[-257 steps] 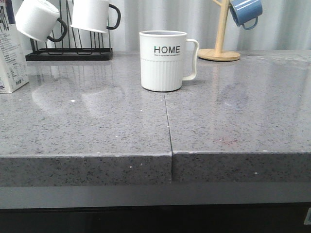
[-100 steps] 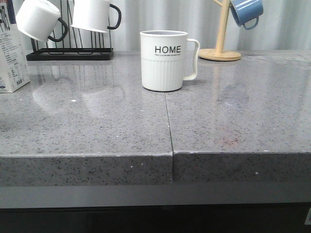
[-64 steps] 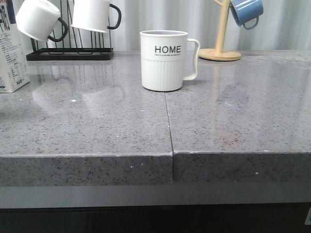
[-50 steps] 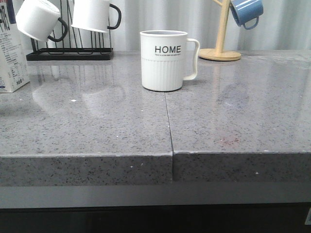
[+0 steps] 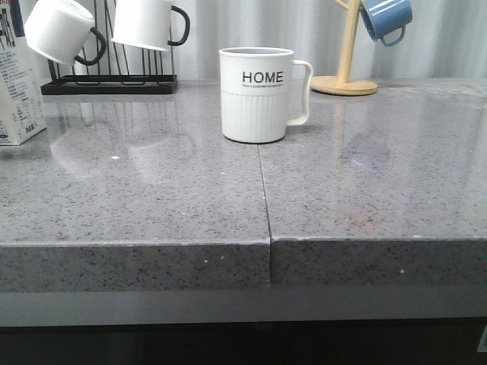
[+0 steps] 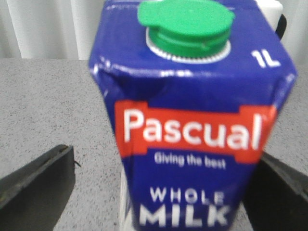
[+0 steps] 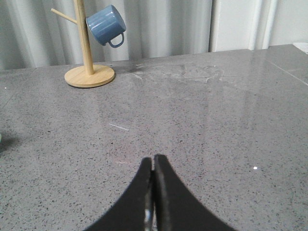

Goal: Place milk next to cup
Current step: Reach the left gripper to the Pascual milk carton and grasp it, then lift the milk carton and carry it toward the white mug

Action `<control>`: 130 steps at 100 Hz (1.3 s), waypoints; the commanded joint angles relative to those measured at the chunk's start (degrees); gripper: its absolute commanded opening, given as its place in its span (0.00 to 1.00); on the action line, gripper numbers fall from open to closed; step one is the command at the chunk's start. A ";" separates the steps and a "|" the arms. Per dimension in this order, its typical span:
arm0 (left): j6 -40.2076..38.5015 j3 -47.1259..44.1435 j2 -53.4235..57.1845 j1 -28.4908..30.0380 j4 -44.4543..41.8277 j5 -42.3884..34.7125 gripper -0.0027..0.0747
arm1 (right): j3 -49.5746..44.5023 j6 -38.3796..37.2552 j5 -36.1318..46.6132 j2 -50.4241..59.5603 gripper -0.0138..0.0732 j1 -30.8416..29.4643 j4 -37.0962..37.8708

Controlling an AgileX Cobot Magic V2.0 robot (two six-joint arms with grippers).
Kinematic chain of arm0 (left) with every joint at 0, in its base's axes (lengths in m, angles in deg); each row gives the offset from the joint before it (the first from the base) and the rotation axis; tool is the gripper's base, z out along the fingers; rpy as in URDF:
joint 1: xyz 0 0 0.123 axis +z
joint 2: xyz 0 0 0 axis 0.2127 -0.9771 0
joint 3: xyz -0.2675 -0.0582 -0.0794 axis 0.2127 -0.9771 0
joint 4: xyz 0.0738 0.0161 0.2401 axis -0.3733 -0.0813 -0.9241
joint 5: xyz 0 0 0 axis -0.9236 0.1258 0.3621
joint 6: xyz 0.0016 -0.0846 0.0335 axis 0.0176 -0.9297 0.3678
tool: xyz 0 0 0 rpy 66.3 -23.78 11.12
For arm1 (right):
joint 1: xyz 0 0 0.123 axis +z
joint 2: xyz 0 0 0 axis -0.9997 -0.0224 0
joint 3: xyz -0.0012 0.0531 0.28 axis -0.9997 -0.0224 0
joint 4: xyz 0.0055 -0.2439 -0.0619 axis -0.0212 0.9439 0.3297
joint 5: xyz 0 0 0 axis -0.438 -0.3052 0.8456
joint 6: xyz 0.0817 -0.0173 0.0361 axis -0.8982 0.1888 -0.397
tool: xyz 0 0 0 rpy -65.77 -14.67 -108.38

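Note:
The milk [image 6: 192, 120] is a carton with a dark blue top, a green cap and a red "Pascual" band; it fills the left wrist view. It stands upright between the spread fingers of my left gripper [image 6: 163, 187]. One finger [image 6: 38, 180] is clearly apart from it; the other [image 6: 281, 192] is close by its far side. In the front view the milk [image 5: 17, 84] is at the far left edge of the counter. The cup [image 5: 256, 95], white with "HOME" lettering, stands in the middle toward the back. My right gripper [image 7: 153, 163] is shut and empty above the counter.
A black rack [image 5: 106, 84] with two white mugs with black handles stands at the back left. A wooden mug tree [image 5: 346, 76] holding a blue mug [image 5: 384, 19] stands at the back right. A seam [image 5: 262, 190] splits the grey counter.

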 commanded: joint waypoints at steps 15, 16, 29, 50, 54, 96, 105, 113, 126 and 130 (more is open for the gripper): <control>-0.48 5.97 -3.49 0.17 -0.01 -3.33 0.86 | 1.52 0.03 4.91 -0.41 0.02 -0.18 0.86; -0.48 6.08 -3.64 0.17 -0.01 -3.33 0.86 | 1.52 0.03 4.91 -0.41 0.02 -0.18 0.86; -0.48 6.98 -5.00 0.17 -0.15 -3.33 0.86 | 1.52 0.03 4.91 -0.41 0.02 -0.18 0.86; -0.48 6.98 -5.06 0.17 -0.30 -3.71 0.86 | 1.52 0.03 4.91 -0.41 0.02 -0.18 0.86; -0.48 6.98 -5.06 0.17 -0.30 -3.71 0.84 | 1.52 0.03 4.91 -0.41 0.02 -0.18 0.86; -0.48 6.98 -4.95 0.17 -0.43 -5.60 0.23 | 1.52 0.03 4.91 -0.41 0.02 -0.18 0.86; -0.48 6.98 -4.09 0.07 -0.43 -6.85 0.23 | 1.52 0.03 4.91 -0.41 0.02 -0.18 0.86; -0.48 6.98 -2.35 -0.28 -0.43 -7.41 0.23 | 1.52 0.03 4.91 -0.41 0.02 -0.18 0.86; -0.48 7.08 1.68 -1.28 -0.43 -7.16 0.22 | 1.52 0.03 4.91 -0.41 0.02 -0.18 0.86; -0.37 7.07 2.96 -1.87 -0.43 -6.81 0.22 | 1.52 0.03 4.91 -0.41 0.02 -0.18 0.86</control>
